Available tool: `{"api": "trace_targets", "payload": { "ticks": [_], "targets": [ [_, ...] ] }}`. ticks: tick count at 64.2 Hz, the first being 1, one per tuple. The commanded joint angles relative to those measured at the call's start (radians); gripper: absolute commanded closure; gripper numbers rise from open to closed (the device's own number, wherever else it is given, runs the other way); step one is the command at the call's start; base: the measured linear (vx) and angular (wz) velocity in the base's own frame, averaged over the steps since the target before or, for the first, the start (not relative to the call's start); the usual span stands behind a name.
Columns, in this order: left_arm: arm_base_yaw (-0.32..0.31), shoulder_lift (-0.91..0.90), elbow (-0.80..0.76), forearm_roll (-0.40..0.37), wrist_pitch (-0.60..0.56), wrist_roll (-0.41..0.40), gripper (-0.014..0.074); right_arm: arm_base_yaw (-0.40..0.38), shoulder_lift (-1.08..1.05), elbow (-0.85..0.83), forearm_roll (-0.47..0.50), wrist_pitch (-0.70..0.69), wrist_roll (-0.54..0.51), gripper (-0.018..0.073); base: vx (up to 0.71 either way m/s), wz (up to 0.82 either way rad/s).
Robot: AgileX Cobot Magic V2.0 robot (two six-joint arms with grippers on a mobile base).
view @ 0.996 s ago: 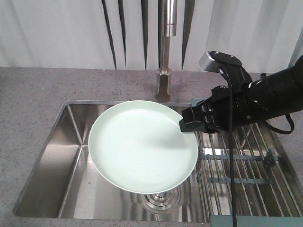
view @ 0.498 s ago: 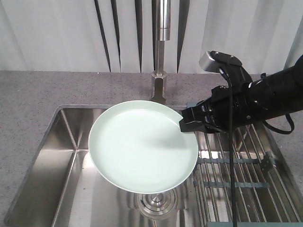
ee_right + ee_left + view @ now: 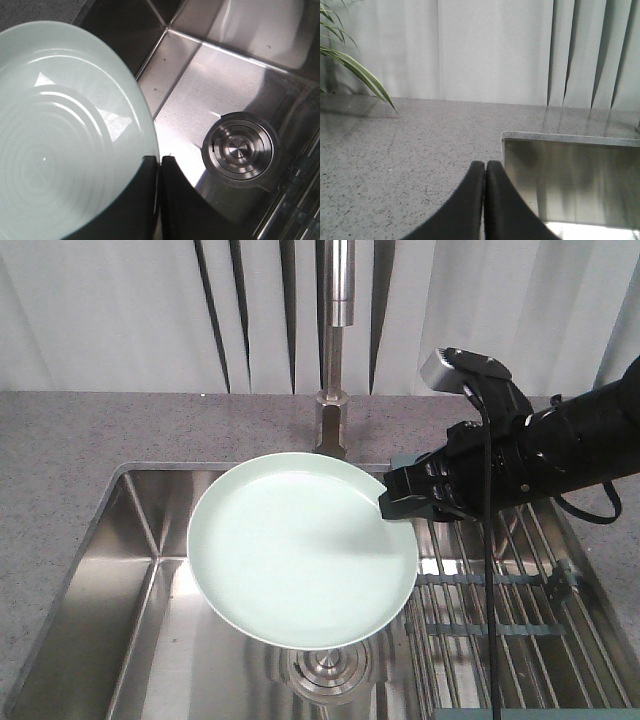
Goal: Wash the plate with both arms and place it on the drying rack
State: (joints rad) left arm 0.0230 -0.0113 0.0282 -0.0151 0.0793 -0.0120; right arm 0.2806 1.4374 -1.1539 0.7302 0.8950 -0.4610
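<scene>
The pale mint-green plate hangs level over the steel sink, below and in front of the tap. My right gripper is shut on its right rim; the black right arm reaches in from the right. In the right wrist view the plate fills the left side, its rim pinched between my right gripper's black fingers. The drying rack of steel rods lies in the right part of the sink, under the arm. My left gripper is shut on nothing, above the grey counter next to the sink's left corner.
A steel tap stands behind the sink basin. The round drain lies under the plate's front edge. Speckled grey counter surrounds the sink, with a curtain behind. A green plant leaf shows at the left.
The sink, tap and rack have slid left and down in the front view, so the camera has shifted. The plate and right arm keep their place in the picture.
</scene>
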Motion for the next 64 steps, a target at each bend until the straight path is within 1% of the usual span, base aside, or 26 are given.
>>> {"api": "trace_targets", "payload": {
  "ticks": [1,50,64],
  "targets": [
    [0.001,-0.014,-0.029,-0.002,-0.074,-0.005,0.0603,-0.004,-0.036,-0.023,0.044,-0.025,-0.011,0.0566,0.0,-0.03],
    [0.001,-0.014,-0.029,-0.002,-0.074,-0.005,0.0603,-0.004,-0.036,-0.023,0.044,-0.025,-0.011,0.0566,0.0,0.0],
    [0.001,-0.014,-0.034,-0.002,-0.089,-0.005,0.0603,-0.004,-0.036,-0.023,0.044,-0.025,-0.011,0.0566,0.0,0.0]
  ]
}}
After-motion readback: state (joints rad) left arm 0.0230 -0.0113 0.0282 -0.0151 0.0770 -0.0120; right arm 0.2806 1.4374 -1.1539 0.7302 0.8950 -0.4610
